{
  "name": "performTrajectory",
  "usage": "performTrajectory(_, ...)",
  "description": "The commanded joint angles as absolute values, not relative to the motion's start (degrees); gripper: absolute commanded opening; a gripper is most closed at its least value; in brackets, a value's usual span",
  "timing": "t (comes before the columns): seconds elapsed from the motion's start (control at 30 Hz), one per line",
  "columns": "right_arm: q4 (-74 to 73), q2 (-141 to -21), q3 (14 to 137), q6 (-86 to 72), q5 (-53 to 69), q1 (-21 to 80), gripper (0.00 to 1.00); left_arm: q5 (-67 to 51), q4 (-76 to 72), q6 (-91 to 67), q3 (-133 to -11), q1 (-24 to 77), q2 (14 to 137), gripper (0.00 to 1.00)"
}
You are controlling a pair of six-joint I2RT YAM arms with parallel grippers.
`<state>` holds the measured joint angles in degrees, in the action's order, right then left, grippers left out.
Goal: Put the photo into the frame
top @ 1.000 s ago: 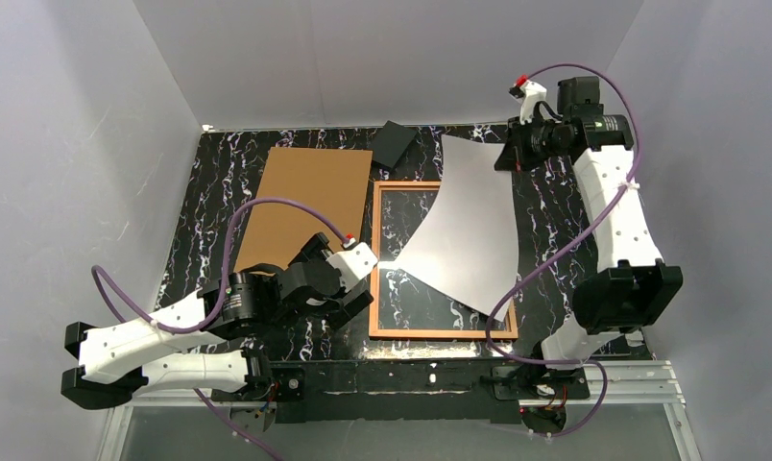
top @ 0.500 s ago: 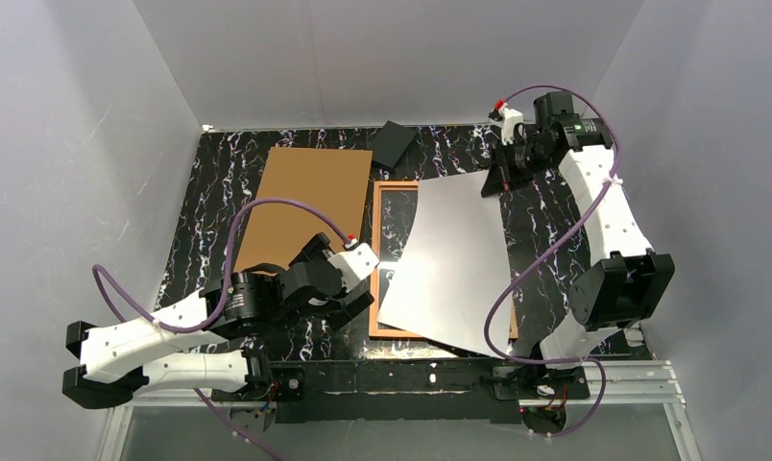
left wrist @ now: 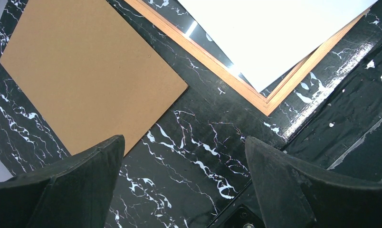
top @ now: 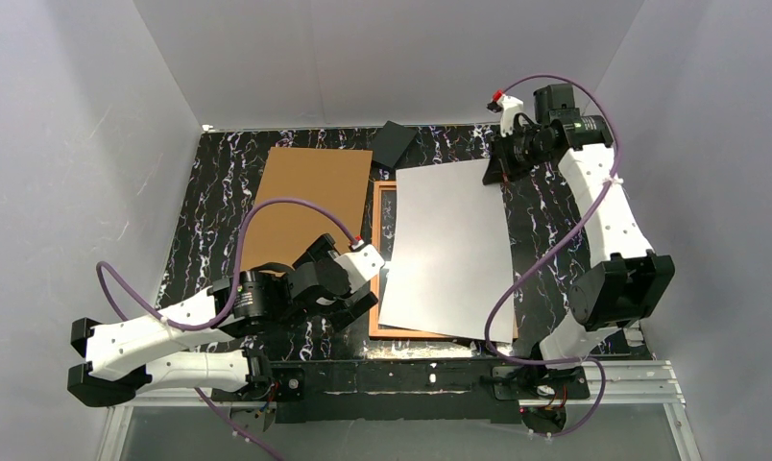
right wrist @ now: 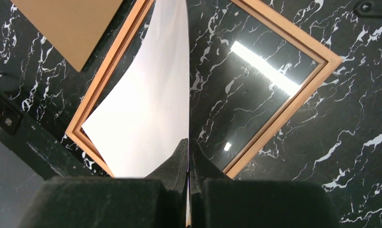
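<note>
Risk: photo [top: 449,250], white back up, lies skewed over frame [top: 374,206], and its near edge seems to overhang the border. If released here, it likely rests on rim, not inside. Thin sheet bows; pinch may crease it. Right gripper [right wrist: 188,145] clenched on photo's far right corner, arm stretched to table's far side. Left gripper [left wrist: 183,141] spread wide, holding nothing, hovering low beside frame's near left corner.

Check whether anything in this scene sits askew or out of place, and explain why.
The photo, white back up, lies skewed over the frame, not seated inside: the right gripper pinches its far right corner, and its near right corner overlaps the frame's near rail.
</note>
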<state>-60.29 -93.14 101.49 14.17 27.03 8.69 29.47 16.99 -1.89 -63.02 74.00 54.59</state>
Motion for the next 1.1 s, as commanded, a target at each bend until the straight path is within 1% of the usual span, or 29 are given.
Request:
performTrajectory(0.0, -57.86, -95.51, 105.49, 15.71, 25.68, 9.53, 0.01, 31.11, 19.95, -1.35, -64.21, 74.18, 54.4, 1.0)
performTrajectory(0.2, -57.21, -98.98, 107.98, 15.78, 26.14, 9.98, 0.01, 31.19, 20.22, -1.23, -64.57, 74.18, 54.35, 1.0)
performTrajectory(0.37, -60.25, -104.38, 113.71, 19.35, 25.42, 11.27, 0.01, 31.04, 19.96, -1.15, -64.32, 74.18, 54.71, 1.0)
performTrajectory(0.57, -52.18, -101.56, 104.7, 16.46, 32.69, 11.34, 0.01, 31.28, 20.38, -0.95, -64.17, 74.18, 54.85, 1.0)
performTrajectory(0.7, -53.94, -103.6, 106.18, 13.91, 34.72, 11.44, 0.01, 31.33, 20.65, -1.05, -64.21, 74.18, 54.8, 1.0)
performTrajectory(1.07, -52.87, -104.87, 104.93, 13.16, 36.22, 11.38, 0.01, 31.45, 21.22, -1.33, -64.43, 74.18, 55.06, 1.0)
